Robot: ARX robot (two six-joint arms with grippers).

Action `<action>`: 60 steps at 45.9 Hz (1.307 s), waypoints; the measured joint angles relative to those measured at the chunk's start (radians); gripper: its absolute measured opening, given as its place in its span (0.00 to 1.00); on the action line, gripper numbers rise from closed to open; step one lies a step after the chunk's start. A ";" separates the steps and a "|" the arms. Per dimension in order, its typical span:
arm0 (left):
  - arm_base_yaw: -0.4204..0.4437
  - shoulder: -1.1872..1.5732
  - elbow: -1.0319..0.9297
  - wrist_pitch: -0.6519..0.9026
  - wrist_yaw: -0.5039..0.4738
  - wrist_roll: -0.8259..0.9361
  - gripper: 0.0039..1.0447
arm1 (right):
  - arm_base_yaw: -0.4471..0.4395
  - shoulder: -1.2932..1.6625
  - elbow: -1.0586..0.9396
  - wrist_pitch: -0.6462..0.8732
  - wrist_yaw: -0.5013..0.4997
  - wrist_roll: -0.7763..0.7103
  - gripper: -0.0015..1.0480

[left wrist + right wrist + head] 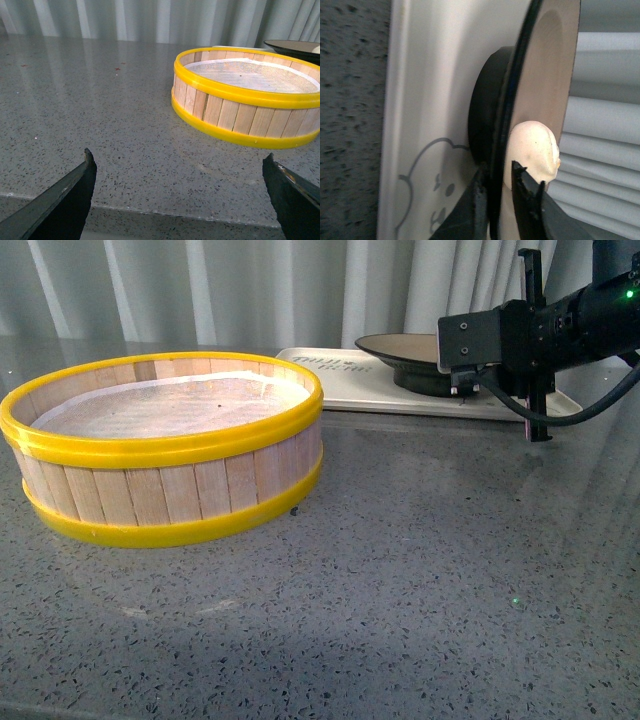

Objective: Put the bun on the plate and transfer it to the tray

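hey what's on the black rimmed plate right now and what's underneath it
The bun sits on the plate, close to the rim that the right gripper pinches. Under the plate is the tray. In the front view, the arm hides the bun, and the plate's foot covers part of the tray.

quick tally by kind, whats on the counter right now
steamer basket: 1
tray: 1
plate: 1, on the tray, rim between the right gripper jaws
bun: 1, on the plate
total: 4
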 joint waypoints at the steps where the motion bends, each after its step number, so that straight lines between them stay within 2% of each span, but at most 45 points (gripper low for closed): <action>1: 0.000 0.000 0.000 0.000 0.000 0.000 0.94 | 0.000 -0.004 -0.008 -0.002 0.000 0.002 0.17; 4: 0.000 0.000 0.000 0.000 0.000 0.000 0.94 | 0.002 -0.013 -0.026 -0.002 0.000 0.006 0.27; 15: 0.000 0.000 0.000 0.000 0.000 0.000 0.94 | 0.008 -0.056 -0.082 -0.010 0.003 0.045 0.53; 19: 0.000 0.000 0.000 0.000 0.000 0.000 0.94 | 0.013 -0.099 -0.116 -0.017 -0.002 0.076 0.66; 25: 0.000 0.000 0.000 0.000 0.000 0.000 0.94 | 0.028 -0.202 -0.204 -0.026 -0.045 0.192 0.90; 27: 0.000 0.000 0.000 0.000 0.000 0.000 0.94 | 0.029 -0.237 -0.233 -0.022 -0.064 0.251 0.94; 33: 0.000 0.000 0.000 0.000 0.000 0.000 0.94 | 0.015 -0.380 -0.354 0.060 -0.093 0.463 0.92; 40: 0.000 0.000 0.000 0.000 0.000 0.000 0.94 | -0.025 -0.539 -0.485 0.198 -0.053 0.730 0.92; 47: 0.000 0.000 0.000 0.000 0.000 0.000 0.94 | -0.030 -0.554 -0.499 0.214 -0.025 0.842 0.91; 51: 0.000 0.000 0.000 0.000 0.000 0.000 0.94 | -0.007 -0.582 -0.638 0.433 0.243 1.133 0.75; 53: 0.000 0.000 0.000 0.000 -0.002 0.000 0.94 | -0.007 -0.618 -0.721 0.504 0.290 1.283 0.66; 56: 0.000 0.000 0.000 0.000 -0.001 0.000 0.94 | -0.018 -0.678 -0.829 0.565 0.299 1.430 0.55; 60: 0.000 0.000 0.000 0.000 0.000 0.000 0.94 | -0.031 -0.734 -0.923 0.607 0.298 1.504 0.43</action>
